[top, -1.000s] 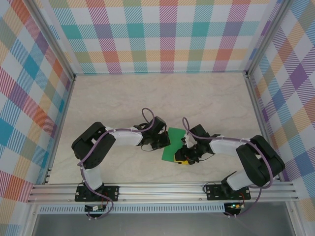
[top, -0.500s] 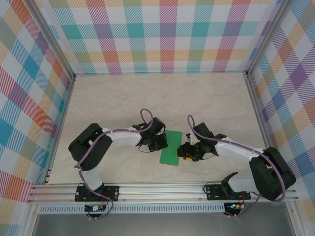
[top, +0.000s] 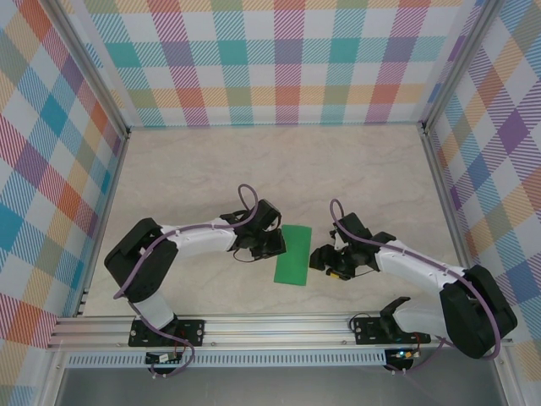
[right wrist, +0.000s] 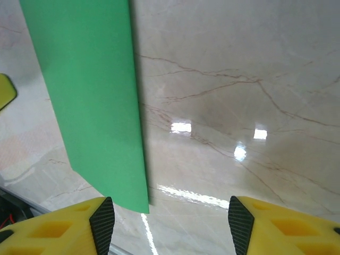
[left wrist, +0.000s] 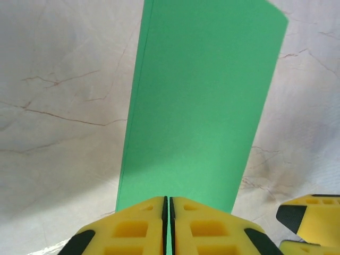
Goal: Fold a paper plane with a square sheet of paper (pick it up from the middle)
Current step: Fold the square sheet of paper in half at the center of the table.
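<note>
Sheet of paper seen folded to narrow green strip, on table between grippers. Left gripper pinched almost fully together above strip's near edge. Right gripper spread wide, nothing gripped, strip edge just beside one finger.

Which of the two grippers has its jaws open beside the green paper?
The right gripper: its yellow fingers stand wide apart. The fingers of the left gripper are pressed almost together.
</note>
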You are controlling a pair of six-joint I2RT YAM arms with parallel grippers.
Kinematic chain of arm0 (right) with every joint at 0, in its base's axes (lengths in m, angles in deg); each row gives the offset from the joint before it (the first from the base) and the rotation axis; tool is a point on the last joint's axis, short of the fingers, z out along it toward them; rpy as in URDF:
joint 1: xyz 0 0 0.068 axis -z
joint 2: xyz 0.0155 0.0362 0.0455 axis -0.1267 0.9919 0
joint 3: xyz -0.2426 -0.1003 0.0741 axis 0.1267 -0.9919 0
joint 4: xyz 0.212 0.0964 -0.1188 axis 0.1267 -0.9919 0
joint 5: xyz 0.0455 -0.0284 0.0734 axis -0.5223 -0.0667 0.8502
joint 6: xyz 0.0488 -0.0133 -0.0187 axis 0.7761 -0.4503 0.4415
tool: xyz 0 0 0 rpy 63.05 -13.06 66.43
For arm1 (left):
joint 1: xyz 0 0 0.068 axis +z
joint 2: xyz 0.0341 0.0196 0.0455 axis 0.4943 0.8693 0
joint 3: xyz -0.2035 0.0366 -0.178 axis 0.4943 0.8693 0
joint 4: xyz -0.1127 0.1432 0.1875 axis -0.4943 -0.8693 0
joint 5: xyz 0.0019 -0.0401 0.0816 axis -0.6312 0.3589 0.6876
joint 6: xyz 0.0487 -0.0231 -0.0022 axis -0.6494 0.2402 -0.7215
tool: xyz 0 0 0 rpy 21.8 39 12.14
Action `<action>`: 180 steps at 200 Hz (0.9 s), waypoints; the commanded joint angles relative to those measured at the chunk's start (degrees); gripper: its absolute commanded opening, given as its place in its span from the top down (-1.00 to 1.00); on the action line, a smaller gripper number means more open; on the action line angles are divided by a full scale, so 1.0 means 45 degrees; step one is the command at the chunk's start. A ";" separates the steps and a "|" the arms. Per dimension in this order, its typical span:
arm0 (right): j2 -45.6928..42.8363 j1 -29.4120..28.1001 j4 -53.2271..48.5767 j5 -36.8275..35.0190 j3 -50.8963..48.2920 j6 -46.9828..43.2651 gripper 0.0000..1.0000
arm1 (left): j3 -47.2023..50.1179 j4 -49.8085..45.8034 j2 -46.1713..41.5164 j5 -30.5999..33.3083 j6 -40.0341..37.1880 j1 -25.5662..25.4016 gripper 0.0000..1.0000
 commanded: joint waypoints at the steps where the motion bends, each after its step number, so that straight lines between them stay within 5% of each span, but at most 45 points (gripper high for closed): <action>1: -0.0418 -0.0056 -0.0467 -0.0714 -0.0035 -0.0092 -0.26 | 0.0301 -0.0280 -0.0588 0.0524 -0.0553 -0.0130 0.69; 180: 0.2979 0.0814 0.1245 -0.0662 0.2437 -0.0426 -0.18 | 0.1196 -0.0672 -0.3035 0.2466 0.0071 0.0324 0.29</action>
